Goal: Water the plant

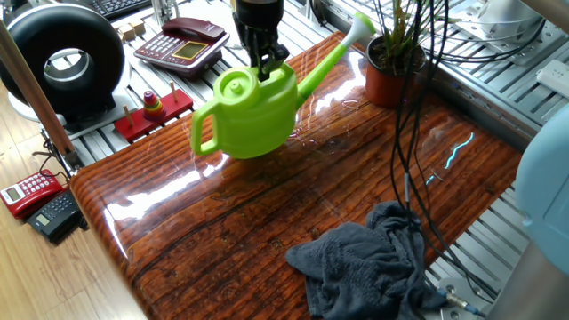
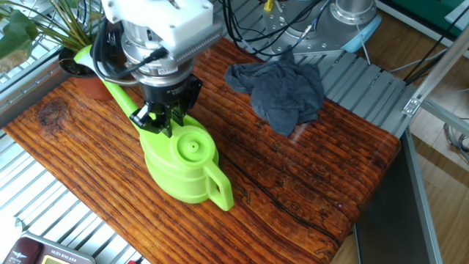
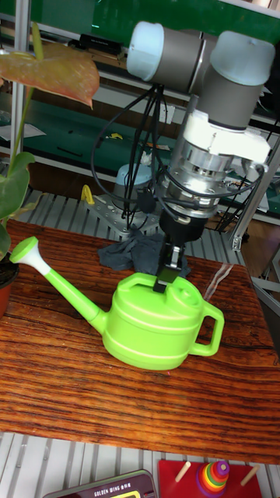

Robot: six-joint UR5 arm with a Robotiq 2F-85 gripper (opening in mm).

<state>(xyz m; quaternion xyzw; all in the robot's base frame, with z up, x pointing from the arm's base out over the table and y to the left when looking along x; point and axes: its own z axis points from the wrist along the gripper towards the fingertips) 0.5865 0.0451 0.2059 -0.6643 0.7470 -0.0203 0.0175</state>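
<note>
- The lime-green plastic watering can (image 1: 252,111) is clamped at its top edge, beside the filler cap, by the two-finger gripper (image 2: 160,121), whose fingers are drawn narrow on it.
- The can appears lifted slightly off the glossy wooden table (image 1: 267,213); its spout rose (image 1: 362,24) is held just beside the small broad-leaved plant in a round terracotta pot (image 1: 388,71) at the table's far corner.
- Slippage or swinging could be caused by so narrow a pinch once the can is tilted.
- The pot could be knocked by the spout, or water spilled short.
- The arm is posed vertically, wrist pointed straight down.
</note>
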